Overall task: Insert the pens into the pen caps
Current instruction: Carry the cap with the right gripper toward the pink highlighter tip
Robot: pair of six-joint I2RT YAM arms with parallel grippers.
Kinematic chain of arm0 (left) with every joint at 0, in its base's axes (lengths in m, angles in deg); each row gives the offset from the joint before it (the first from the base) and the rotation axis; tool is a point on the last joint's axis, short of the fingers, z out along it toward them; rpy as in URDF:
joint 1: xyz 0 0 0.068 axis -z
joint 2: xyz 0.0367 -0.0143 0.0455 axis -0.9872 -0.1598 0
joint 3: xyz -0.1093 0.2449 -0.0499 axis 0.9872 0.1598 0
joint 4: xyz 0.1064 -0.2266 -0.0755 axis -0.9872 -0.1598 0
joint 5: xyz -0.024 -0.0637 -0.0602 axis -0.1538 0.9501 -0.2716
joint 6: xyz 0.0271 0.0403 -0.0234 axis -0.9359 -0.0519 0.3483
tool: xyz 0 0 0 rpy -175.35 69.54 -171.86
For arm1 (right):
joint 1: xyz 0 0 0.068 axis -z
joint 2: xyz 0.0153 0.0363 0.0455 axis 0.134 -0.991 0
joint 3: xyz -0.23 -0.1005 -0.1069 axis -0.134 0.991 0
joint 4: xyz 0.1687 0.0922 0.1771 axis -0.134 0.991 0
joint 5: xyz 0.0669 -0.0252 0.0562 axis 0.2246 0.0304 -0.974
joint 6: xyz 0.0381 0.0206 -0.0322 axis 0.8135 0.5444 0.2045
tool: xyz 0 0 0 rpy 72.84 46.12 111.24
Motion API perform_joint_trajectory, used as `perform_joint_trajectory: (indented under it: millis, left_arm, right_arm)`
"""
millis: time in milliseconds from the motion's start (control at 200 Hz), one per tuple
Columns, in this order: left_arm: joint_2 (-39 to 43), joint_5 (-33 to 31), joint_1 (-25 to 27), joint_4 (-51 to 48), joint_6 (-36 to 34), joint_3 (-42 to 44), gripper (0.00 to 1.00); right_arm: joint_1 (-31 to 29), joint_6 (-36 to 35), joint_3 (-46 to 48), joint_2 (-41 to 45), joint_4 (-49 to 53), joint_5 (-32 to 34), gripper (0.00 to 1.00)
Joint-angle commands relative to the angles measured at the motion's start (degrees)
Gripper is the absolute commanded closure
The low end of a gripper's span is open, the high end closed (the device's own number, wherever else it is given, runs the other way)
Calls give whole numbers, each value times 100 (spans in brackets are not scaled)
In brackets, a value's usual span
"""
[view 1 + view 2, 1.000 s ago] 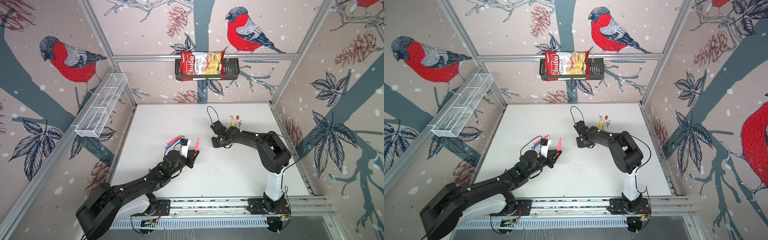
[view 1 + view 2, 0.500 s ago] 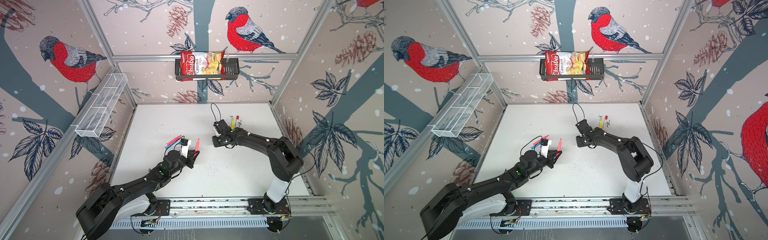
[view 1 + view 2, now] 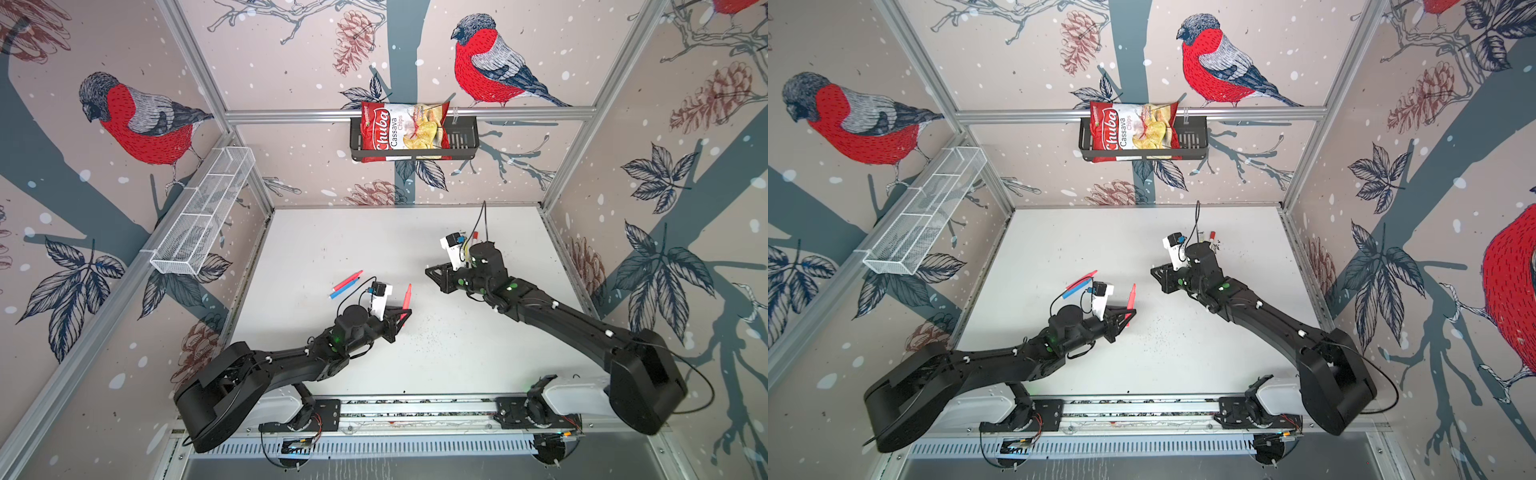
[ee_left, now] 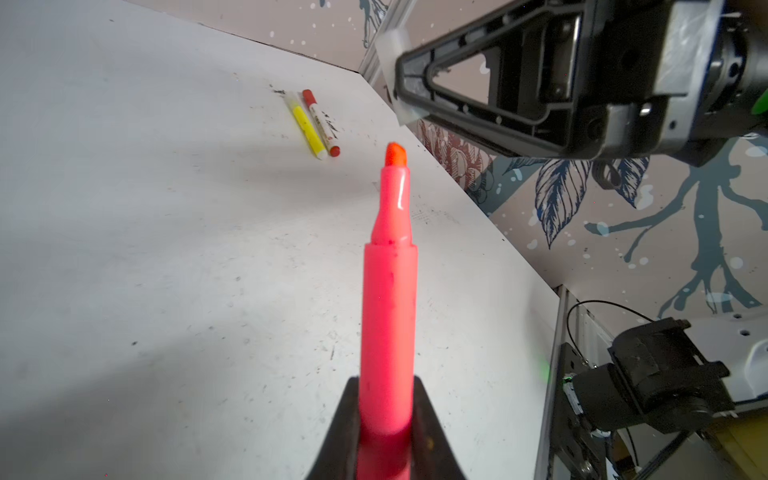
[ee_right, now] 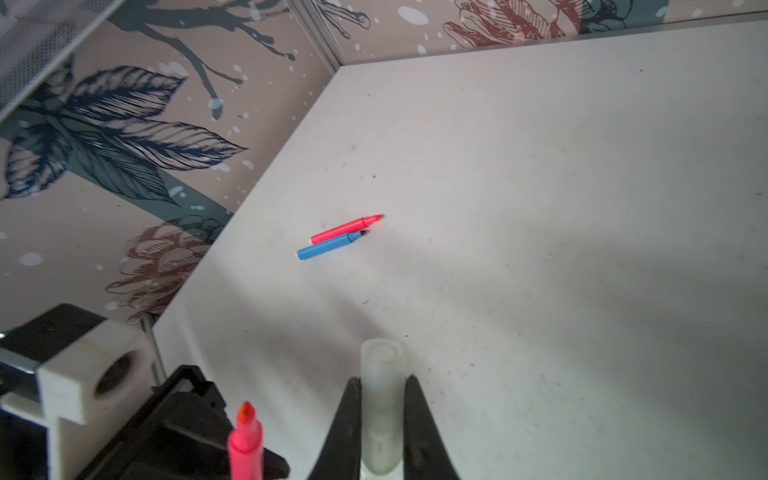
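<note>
Two grips are now set: the right gripper (image 5: 382,380) has just closed its jaws on a translucent cap (image 5: 381,361), held above the table (image 5: 540,208); the left gripper (image 3: 401,316) stays clamped on the pink pen (image 4: 388,311), tip pointing toward it; mating them looks next.

Five pens, one cap in view.
The pink pen (image 4: 388,316), uncapped with its orange tip bare, is gripped aloft by its barrel. The frosted cap (image 5: 381,386) is gripped close by, open end outward. The red pen (image 5: 347,228) and blue pen (image 5: 328,247) lie touching, both uncapped. The yellow pen (image 4: 306,131) and white marker (image 4: 321,124) lie side by side, well apart from them.
</note>
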Motion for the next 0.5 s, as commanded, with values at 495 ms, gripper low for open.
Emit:
perform_joint_trajectory:
  millis: [495]
  left_arm:
    - [-908,315,239,1436,471,-549,100]
  right_arm:
    - [75,468,740,781,-1483,-904,93]
